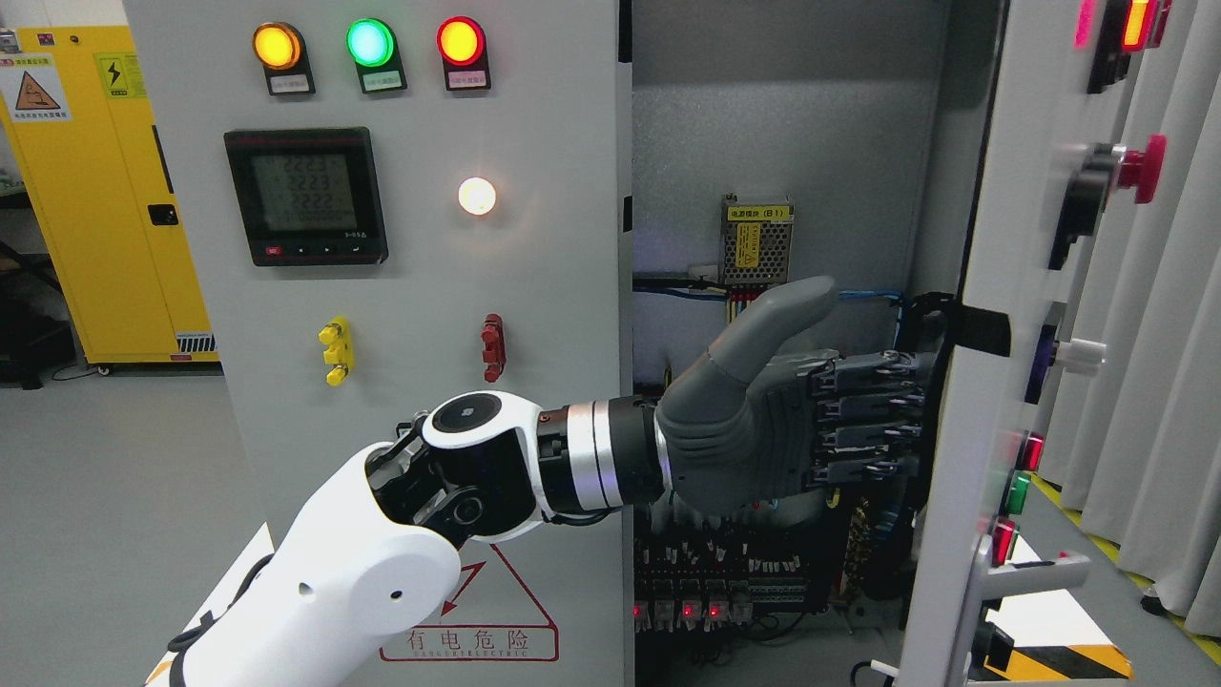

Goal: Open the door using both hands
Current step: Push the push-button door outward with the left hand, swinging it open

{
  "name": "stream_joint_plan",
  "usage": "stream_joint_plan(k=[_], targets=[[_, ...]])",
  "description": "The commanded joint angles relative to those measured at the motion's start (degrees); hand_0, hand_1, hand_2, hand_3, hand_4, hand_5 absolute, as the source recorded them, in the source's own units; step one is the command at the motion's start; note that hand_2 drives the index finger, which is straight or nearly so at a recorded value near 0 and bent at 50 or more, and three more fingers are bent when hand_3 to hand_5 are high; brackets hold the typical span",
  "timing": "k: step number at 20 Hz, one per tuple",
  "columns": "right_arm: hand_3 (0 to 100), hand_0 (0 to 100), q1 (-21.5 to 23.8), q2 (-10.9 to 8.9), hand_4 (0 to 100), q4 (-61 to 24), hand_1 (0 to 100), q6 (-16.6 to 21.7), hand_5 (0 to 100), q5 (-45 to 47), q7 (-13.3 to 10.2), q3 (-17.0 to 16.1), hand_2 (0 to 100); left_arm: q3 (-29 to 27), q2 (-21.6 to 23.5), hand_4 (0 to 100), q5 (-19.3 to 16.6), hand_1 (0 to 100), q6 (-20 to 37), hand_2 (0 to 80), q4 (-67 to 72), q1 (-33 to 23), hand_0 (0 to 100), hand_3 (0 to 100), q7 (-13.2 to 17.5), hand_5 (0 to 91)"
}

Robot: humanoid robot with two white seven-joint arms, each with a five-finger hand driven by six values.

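One arm is in your view: your left arm comes in from the lower left and reaches across to the right-hand door of a grey electrical cabinet. That door is already swung well open, edge-on to you, with wiring and lit terminals visible inside the cabinet just left of it. Your left hand sits at the door's inner edge, thumb raised, fingers extended flat and touching the edge, holding nothing. Your right hand is not visible. You appear to be mid-push; the next move likely calls for steady outward pressure, keeping the fingers clear of the wiring beside the door.
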State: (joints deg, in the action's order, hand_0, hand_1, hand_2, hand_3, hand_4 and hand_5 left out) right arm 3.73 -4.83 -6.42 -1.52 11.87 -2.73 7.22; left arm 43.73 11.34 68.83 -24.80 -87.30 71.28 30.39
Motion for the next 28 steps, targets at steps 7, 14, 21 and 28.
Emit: stream_joint_plan(k=[7,14,21,28], targets=[[0,22,0.0,-0.09,0,0.0,6,0.0,0,0.0,0.0,0.0,0,-0.1,-10.6,5,-0.5,4,-0.9,2.1,4.6,0.8,0,4,-3.0,0.0],[0,21,0.0,-0.09,0,0.0,6,0.0,0,0.0,0.0,0.0,0,-0.1,-10.7,3,-0.4,4,-0.9,1.1,3.7,1.0,0,0,-3.1,0.0],[0,22,0.0,-0.09,0,0.0,7,0.0,0,0.0,0.0,0.0,0,-0.4,-14.7,0,-0.7,4,-1.0,0.3,4.2,1.0,0,0,-6.8,0.0],[0,22,0.3,-0.09,0,0.0,7,0.0,0,0.0,0.0,0.0,0,-0.1,-17.3,0,-0.9,4,-1.0,0.3,4.0,0.7,0,0,-7.7,0.0]])
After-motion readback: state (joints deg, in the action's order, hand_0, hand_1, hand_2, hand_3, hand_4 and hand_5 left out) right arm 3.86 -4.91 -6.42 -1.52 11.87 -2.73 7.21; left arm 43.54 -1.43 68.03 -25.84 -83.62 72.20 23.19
